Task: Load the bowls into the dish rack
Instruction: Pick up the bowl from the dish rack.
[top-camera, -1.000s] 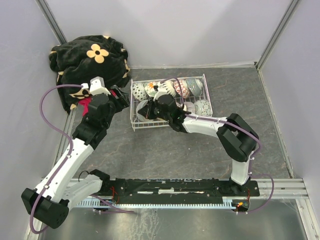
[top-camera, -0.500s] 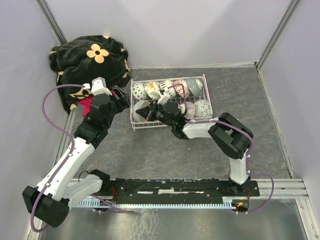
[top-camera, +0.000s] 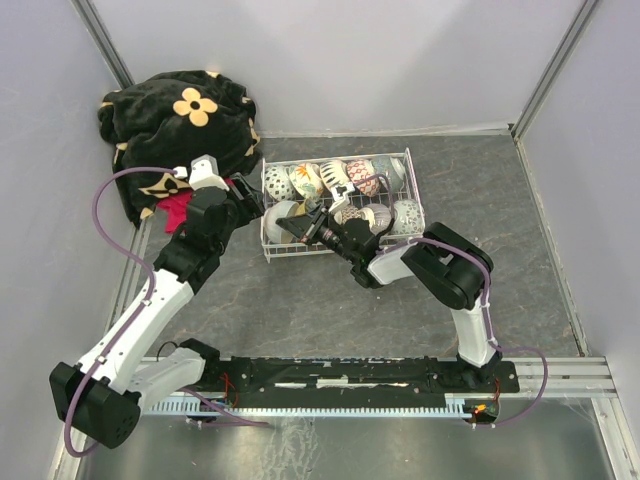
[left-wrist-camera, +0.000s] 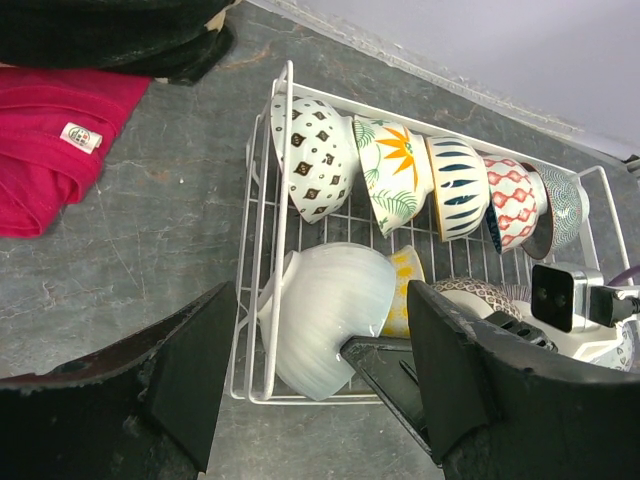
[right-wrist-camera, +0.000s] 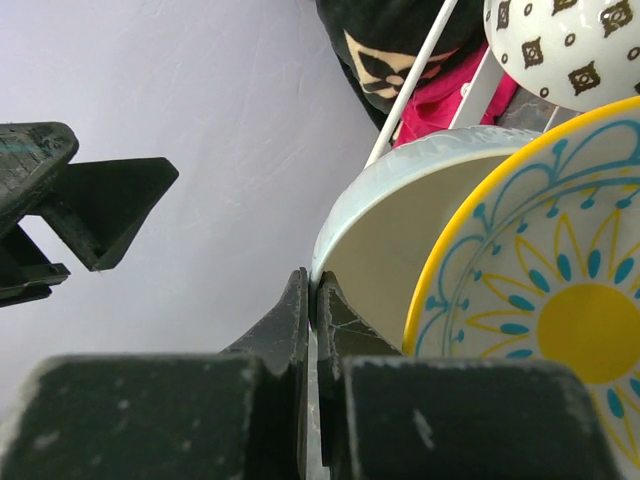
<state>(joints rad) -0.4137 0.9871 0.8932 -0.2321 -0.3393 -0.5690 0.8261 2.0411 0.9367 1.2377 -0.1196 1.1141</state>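
Grey tabletop (top-camera: 300, 310) carries the dish rack (left-wrist-camera: 262, 215), crowded with bowls. Right jaws pinch the rim of the pale bowl (left-wrist-camera: 330, 300), set on edge in the rack's near-left corner; left jaws hover spread alongside. Placing looks nearly finished; next comes a gentle release and withdrawal.

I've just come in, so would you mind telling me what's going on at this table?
Two robot arms are loading bowls into the white dish rack. The right gripper is pinched on the rim of a pale bowl standing on edge at the rack's near-left corner, next to a yellow sunburst bowl. The left gripper hangs open beside the rack's left side, holding nothing. Five patterned bowls stand in a row along the far side.
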